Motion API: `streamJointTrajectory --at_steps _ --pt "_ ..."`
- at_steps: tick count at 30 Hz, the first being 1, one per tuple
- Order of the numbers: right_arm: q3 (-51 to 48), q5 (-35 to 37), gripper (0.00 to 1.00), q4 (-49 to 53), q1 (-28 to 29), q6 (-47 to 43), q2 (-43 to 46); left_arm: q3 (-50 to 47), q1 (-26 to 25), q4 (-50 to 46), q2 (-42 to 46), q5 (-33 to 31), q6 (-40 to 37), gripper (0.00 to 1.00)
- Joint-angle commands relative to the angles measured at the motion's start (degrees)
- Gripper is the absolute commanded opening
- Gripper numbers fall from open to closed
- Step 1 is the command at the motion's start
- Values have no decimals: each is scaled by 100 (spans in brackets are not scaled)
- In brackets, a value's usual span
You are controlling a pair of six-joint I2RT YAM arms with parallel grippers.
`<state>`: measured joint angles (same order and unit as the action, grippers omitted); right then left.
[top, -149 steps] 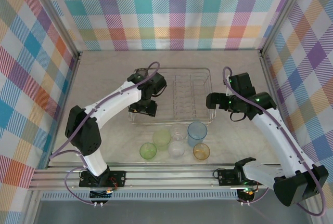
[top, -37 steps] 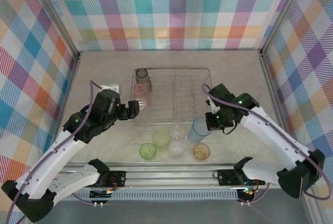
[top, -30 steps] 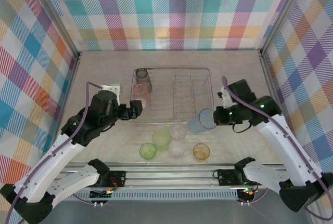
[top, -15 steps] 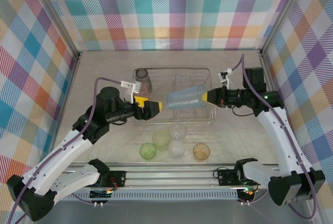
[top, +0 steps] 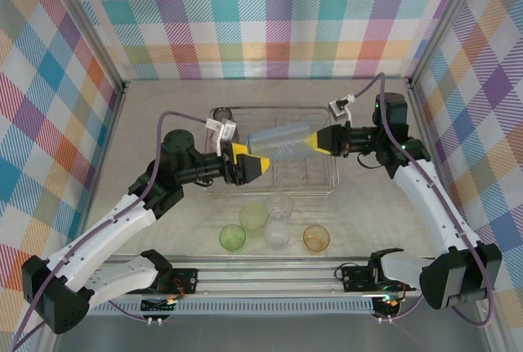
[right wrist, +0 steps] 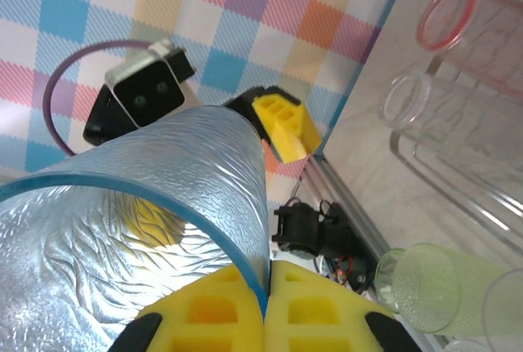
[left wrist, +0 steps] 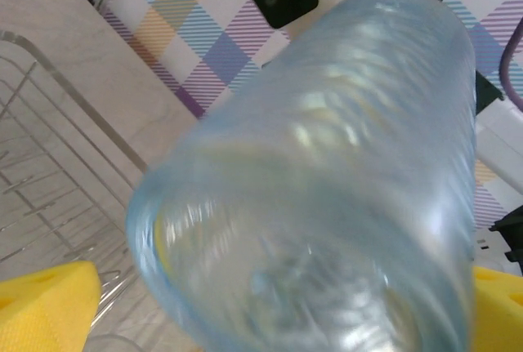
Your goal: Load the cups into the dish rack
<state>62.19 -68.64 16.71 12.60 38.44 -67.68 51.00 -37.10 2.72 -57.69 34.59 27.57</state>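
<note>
In the middle of the overhead view, pinching the light blue cup (top: pixel 278 141) at its right end with the right gripper (top: pixel 317 141), fingers pressed together on the cup wall, and holding it sideways in the air over the dish rack (top: pixel 330 179). Reaching in from the left with the left gripper (top: pixel 253 164), spread wide just beside the cup's other end; hard to tell whether touching. Leaving a green cup (top: pixel 254 217), a second green cup (top: pixel 233 238), a clear cup (top: pixel 279 205) and an orange cup (top: pixel 316 238) standing on the table in the lower centre, below the rack.

In the left wrist view, looking straight at the light blue cup (left wrist: pixel 327 180), blurred and crossing the centre, with yellow fingertips (left wrist: pixel 45 303) sitting well apart in the lower left and lower right corners. Showing rack wires (left wrist: pixel 49 164) along the left edge.

At the bottom centre of the right wrist view, clamping the cup's rim between two yellow fingers (right wrist: pixel 212 315) squeezed together. Showing a pink-rimmed cup (right wrist: pixel 449 17) at the upper right by the rack wires.
</note>
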Motion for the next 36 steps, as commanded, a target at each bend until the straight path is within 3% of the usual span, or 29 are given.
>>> streamJointTrajectory --at_steps 1,5,8,16,21,23,24,26,29,33,36 --pt "-32 -390 0 -350 135 -43 -22 -40 -69 610 -12 264 120 100" --pt "-13 -270 0 -175 145 -133 -194 -72 -111 835 19 406 128 99" --pt "-6 -177 0 -285 144 -39 -278 -86 -148 888 32 504 57 93" --pt "63 -141 0 -408 257 24 -394 -58 -183 778 22 400 -59 70" --pt "18 -141 0 -419 338 9 -463 -35 -227 785 -14 317 -79 47" --pt "26 -111 20 -390 339 -21 -474 -21 -238 740 -10 249 -102 33" --pt "57 -51 37 -295 340 -104 -468 -14 -245 702 8 206 -116 27" --pt "192 241 64 211 340 -489 -423 -20 -254 603 66 53 -164 24" --pt "242 653 87 670 335 -771 -303 -58 -257 417 239 -209 -270 18" --pt "223 1297 96 1380 313 -1145 -46 -3 -261 -181 581 -808 -490 16" --pt "230 2554 98 2392 278 -1510 281 372 -256 -1267 681 -1718 -737 8"
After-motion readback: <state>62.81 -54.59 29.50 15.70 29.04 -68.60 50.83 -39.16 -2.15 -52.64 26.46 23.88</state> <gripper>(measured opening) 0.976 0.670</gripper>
